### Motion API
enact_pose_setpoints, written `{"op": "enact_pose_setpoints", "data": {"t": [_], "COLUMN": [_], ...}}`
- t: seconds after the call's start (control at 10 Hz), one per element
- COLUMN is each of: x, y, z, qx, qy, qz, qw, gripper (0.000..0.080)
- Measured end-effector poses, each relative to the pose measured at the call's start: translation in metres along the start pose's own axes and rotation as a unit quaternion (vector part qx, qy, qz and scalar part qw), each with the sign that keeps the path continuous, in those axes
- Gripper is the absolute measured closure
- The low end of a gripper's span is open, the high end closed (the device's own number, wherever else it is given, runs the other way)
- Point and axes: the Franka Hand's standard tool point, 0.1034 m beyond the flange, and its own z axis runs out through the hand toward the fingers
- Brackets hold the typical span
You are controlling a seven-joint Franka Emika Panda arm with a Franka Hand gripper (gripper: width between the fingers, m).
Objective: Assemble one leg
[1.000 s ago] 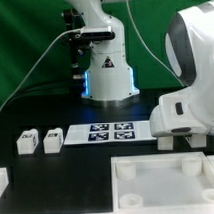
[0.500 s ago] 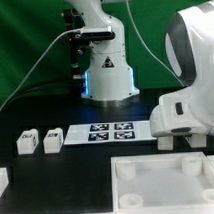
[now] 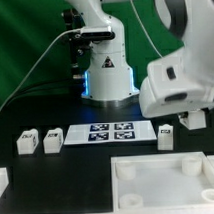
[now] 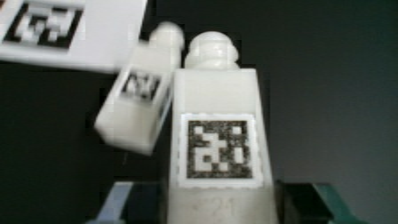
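Arm's just swung up off the table. One leg (image 4: 217,130) sits between the gripper's (image 3: 194,119) fingers, near the marker board (image 3: 111,131). Can't tell if they're clamped yet. Looks like the pickup's starting.

Blur softens the wrist view, whose edges crop the gripper (image 4: 226,202) and the marker board (image 4: 111,30).

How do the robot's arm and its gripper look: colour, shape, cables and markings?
The arm is glossy white with rounded housings. Its base carries a black triangular mark and glows blue near the foot. A pale cable runs to it from the exterior view's left. The gripper has dark fingers. No other markings can be made out.
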Motion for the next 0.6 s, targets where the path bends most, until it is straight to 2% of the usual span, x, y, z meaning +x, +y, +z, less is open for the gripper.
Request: {"op": "enact_pose_setpoints", "data": {"t": [0.1, 0.2, 0.3, 0.4, 0.5, 0.6], "x": [-0.014, -0.016, -0.005, 0.001, 0.014, 0.025], "y": [-0.001, 0.0, 0.0, 0.003, 0.013, 0.031], "z": [-0.02, -0.017, -0.017, -0.03, -0.056, -0.088], "qx": [-0.006, -0.008, -0.007, -0.009, -0.01, -0.014], "qy": [0.058, 0.106, 0.159, 0.21, 0.251, 0.28], "qz": [-0.001, 0.0, 0.0, -0.013, -0.032, -0.055], "qw": [0.998, 0.994, 0.987, 0.978, 0.968, 0.958], "gripper": [0.0509, 0.0509, 0.0509, 0.0509, 0.0509, 0.0509]}}
